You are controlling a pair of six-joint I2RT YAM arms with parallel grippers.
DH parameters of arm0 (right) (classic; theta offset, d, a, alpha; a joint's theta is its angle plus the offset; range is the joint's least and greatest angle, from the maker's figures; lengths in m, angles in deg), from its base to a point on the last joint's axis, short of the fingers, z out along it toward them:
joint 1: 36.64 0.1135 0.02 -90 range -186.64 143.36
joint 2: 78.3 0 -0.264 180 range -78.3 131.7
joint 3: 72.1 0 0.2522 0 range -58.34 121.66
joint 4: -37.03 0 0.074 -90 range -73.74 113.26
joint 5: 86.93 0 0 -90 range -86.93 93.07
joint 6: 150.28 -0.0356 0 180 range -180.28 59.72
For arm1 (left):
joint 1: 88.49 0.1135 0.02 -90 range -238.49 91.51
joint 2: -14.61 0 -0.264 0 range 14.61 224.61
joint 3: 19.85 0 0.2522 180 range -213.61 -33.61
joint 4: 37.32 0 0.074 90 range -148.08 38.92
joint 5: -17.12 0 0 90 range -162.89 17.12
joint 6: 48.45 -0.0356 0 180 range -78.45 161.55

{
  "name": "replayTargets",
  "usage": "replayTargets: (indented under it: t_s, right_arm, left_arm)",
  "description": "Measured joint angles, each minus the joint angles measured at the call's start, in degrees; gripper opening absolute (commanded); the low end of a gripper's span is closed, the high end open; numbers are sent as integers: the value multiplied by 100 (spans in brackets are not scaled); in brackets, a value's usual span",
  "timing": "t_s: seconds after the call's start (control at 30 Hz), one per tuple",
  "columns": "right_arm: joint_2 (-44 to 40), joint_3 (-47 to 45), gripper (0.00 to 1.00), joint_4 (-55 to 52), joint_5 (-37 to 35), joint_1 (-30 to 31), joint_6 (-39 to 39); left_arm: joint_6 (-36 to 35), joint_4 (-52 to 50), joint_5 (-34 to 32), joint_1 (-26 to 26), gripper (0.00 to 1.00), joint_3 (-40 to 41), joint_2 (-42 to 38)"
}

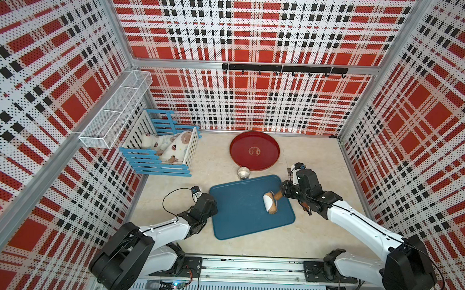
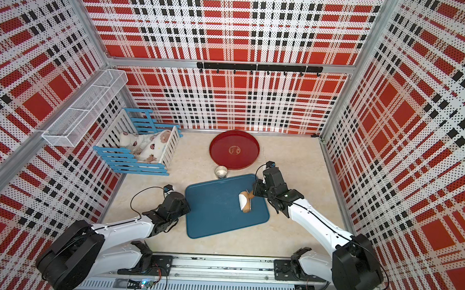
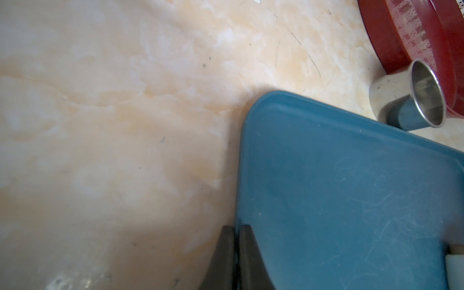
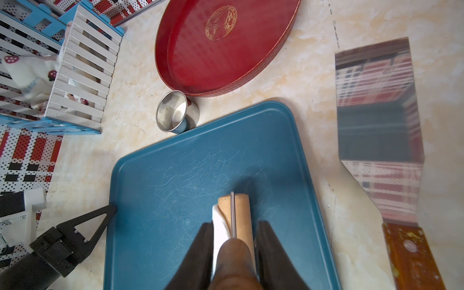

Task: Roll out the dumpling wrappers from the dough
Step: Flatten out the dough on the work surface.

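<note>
- the right end effector pinches the dark handle of a wooden roller, one finger on each side of it.
- the roller's drum sits on the right half of a blue board, near the right arm.
- the dough is a white mass on the board, pressed against the drum's side and curling up over it in both top views.
- the left end effector has its fingers closed on the board's left edge, holding it.
- a metal ring stands on the bench just beside the board's far edge, between the board and a red tray.
- a scraper with a shiny blade and a wooden handle lies on the bench to the right of the board.
</note>
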Motion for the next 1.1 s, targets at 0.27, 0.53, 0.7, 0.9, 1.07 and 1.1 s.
replayTargets:
  t_s: [0.27,0.53,0.7,0.9,1.07,1.1]
  right_arm:
    - [22,-72,0,149,52,0,-22]
    - [22,-186,0,282,72,22,-116]
    - [22,-221,0,367,24,116,-153]
    - [15,-286,0,479,-20,214,-251]
    - [11,-341,0,575,-17,262,-332]
    - [9,-352,0,595,-15,264,-352]
  left_arm:
    - [0,0,0,0,0,0,0]
    - [0,0,0,0,0,0,0]
    - [0,0,0,0,0,0,0]
    - [0,0,0,0,0,0,0]
    - [0,0,0,0,0,0,0]
    - [0,0,2,0,0,0,0]
